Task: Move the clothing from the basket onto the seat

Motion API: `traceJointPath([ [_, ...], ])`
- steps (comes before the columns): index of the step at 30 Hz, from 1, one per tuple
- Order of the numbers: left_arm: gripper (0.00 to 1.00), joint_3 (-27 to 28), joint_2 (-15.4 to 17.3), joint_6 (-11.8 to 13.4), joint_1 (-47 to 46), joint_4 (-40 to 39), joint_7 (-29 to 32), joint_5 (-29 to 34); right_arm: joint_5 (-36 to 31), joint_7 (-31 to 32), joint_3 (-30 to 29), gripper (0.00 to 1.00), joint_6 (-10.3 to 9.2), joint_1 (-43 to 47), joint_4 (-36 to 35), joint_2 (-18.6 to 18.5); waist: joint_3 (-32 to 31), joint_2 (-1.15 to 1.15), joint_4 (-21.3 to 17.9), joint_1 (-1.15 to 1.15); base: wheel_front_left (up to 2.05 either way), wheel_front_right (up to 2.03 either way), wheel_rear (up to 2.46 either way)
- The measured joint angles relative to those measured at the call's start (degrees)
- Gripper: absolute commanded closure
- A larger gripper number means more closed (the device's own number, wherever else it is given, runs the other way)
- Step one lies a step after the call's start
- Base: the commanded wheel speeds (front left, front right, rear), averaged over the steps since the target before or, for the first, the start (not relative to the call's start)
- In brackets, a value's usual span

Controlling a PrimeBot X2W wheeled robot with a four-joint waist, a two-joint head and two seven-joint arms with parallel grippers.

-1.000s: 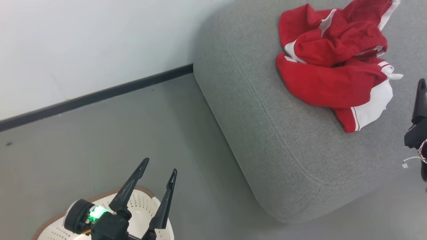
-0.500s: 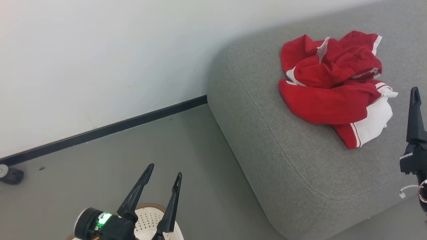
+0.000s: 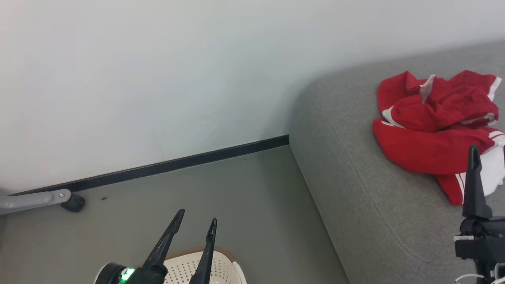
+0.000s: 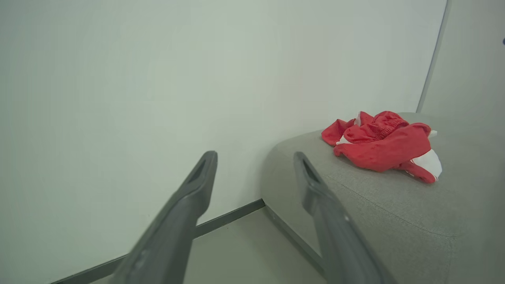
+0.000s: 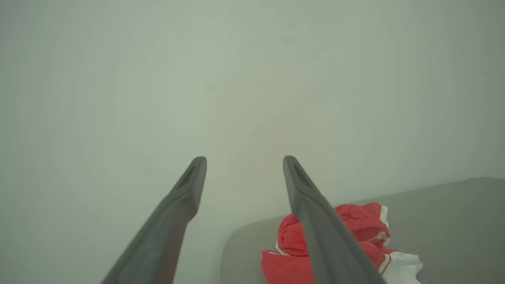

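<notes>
The clothing point(image 3: 430, 150) lies heaped on the seat point(image 3: 355, 205). The left gripper point(image 3: 197, 215) above the basket point(image 3: 228, 271) and the right gripper point(image 5: 244, 159) near the heap both stand open, empty. Check the basket's mostly hidden interior for remaining garments before finishing.

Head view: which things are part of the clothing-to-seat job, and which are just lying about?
Job:
- clothing, red and white, heaped on the seat
- seat, grey cushion
- basket, cream, on the floor at the bottom edge

Just about:
- grey metal bar with a black foot, far left
- black skirting strip along the wall
</notes>
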Motion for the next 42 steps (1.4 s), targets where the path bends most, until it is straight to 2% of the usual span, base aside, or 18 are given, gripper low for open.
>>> traceJointPath([
  [12,0.00,2.23,-0.36,3.00,3.39,1.00,0.00,0.00,2.77,0.00,5.98,0.00,0.00,7.19,-2.77,3.02,-2.92,0.01,8.47,0.00,0.00,0.00,0.00],
  [27,0.00,6.05,-0.56,8.12,5.31,4.79,0.01,0.11,2.88,0.00,10.69,0.00,0.00,10.80,-0.30,5.15,-5.19,0.01,17.86,0.01,0.00,0.00,0.00],
  [36,0.00,6.80,-0.65,8.77,6.42,5.42,0.01,0.34,0.87,0.00,12.99,0.00,0.00,10.88,2.12,6.31,-6.09,0.01,21.43,0.01,0.00,0.00,0.00],
  [42,0.00,7.65,-0.74,9.14,7.42,5.53,0.01,0.60,-0.92,0.00,13.79,0.00,0.00,11.00,4.87,7.22,-6.57,0.01,21.87,0.00,0.00,0.00,0.00],
])
